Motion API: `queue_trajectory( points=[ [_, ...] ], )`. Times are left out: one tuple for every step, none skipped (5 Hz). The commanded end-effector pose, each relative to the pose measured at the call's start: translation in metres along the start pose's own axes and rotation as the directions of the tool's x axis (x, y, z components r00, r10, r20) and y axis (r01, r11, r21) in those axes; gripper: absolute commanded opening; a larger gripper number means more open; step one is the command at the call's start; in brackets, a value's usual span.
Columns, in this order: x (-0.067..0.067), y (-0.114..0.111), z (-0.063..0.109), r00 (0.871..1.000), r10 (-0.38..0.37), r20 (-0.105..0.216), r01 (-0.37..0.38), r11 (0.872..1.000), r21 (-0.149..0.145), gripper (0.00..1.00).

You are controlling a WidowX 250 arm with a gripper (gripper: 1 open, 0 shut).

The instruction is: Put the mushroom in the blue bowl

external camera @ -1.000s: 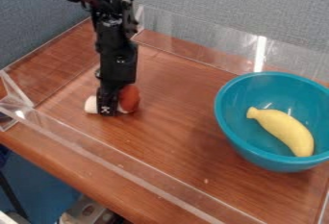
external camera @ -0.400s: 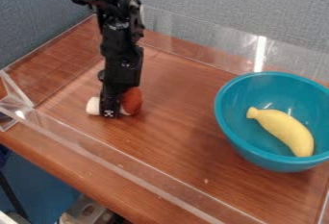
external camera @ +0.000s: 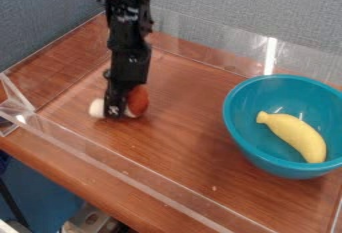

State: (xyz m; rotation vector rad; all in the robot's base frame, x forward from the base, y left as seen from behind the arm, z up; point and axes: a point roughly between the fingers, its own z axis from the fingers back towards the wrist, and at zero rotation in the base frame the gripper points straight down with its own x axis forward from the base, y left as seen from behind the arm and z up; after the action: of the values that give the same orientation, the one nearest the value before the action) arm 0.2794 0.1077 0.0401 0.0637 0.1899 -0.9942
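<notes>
Over on the right of the wooden table [external camera: 174, 137] sits a large, round teal-blue plastic bowl [external camera: 249, 137] with smooth sides. Inside it lies a single yellow toy banana [external camera: 294, 135], stretched along the bowl's floor with one tip pointing toward the back and the other toward the front rim. Nothing else is in the bowl.

The small toy mushroom [external camera: 120, 104], with its thick cream-white stem and rounded red-brown cap, is well apart from the bowl, at the left side of the table. It lies on its side, stem end poking out to the left, cap to the right. Whether it rests on the wood or is just clear of it I cannot tell from here.

The black robot arm comes down nearly vertically from the upper left, and its gripper [external camera: 123, 102] is squeezed tight around the mushroom, the dark fingers [external camera: 118, 95] pinching it at the join of stem and cap.

A low clear acrylic wall [external camera: 80, 137] rings the whole tabletop, enclosing bowl, mushroom and arm alike, with a blue fabric backdrop behind.
</notes>
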Motion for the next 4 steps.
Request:
queue_trajectory(
  points=[
    [-0.02,0.02,0.063,0.996,0.083,-0.026,-0.08,0.99,0.113,0.0],
    [-0.03,0.027,0.104,0.976,0.21,-0.062,-0.199,0.968,0.155,0.0],
    [-0.03,0.03,0.129,0.947,0.315,-0.057,-0.301,0.937,0.177,0.0],
    [-0.023,0.018,0.152,0.933,0.358,-0.031,-0.347,0.919,0.19,0.0]
  ],
)
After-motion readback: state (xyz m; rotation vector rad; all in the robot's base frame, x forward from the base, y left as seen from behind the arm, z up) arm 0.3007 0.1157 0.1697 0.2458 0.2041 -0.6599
